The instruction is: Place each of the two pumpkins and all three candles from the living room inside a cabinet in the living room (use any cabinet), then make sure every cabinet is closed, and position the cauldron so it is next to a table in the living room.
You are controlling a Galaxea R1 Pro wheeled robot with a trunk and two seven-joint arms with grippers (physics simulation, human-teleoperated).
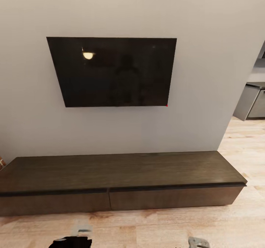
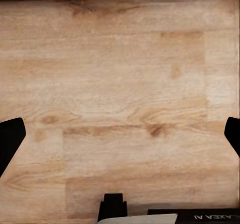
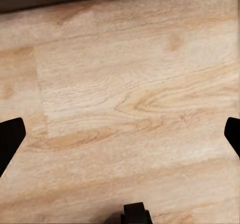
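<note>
Head view, cabinet point(image 1: 121, 181) closed, beyond hands

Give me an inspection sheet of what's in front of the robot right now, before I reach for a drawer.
Surface: light wood plank floor, bare where the wrist views look down.
Job's things: long dark-brown cabinet against the wall, flat top bare, both drawer fronts flush and shut.
Clutter: nothing seen.
Grippers: left gripper and right gripper both open, fingertips wide apart at the picture edges, nothing held, over the floor.
Cables: nothing seen.
Surroundings: black TV screen on the pale wall above the cabinet; grey kitchen units beyond the wall corner at right.
</note>
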